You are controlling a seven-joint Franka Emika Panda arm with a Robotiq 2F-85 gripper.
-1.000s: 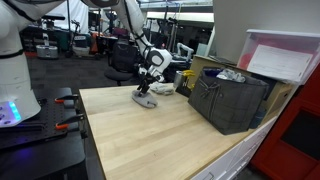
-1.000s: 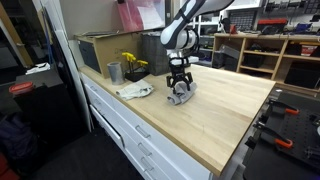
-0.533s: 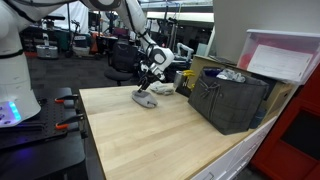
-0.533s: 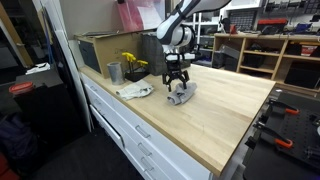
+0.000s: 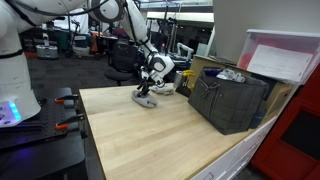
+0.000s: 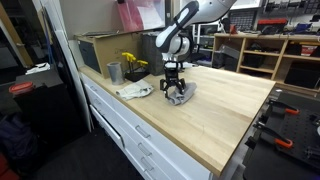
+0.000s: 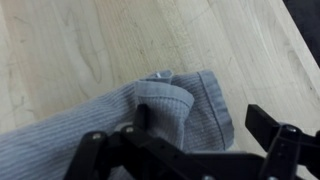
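A grey-blue ribbed cloth lies crumpled on the wooden table, with one corner folded over. It shows in both exterior views. My gripper is open and low over the cloth. One finger rests at the folded corner and the other stands beside the cloth's edge over bare wood. In both exterior views the gripper points down at a slant, just above or touching the cloth. Nothing is held.
A dark crate with items inside stands on the table beside a white-lidded box. A white rag, a metal cup and a yellow object sit near the table's edge, above drawers.
The gripper has come down a little onto the cloth and shifted slightly sideways. The cloth has not visibly moved.
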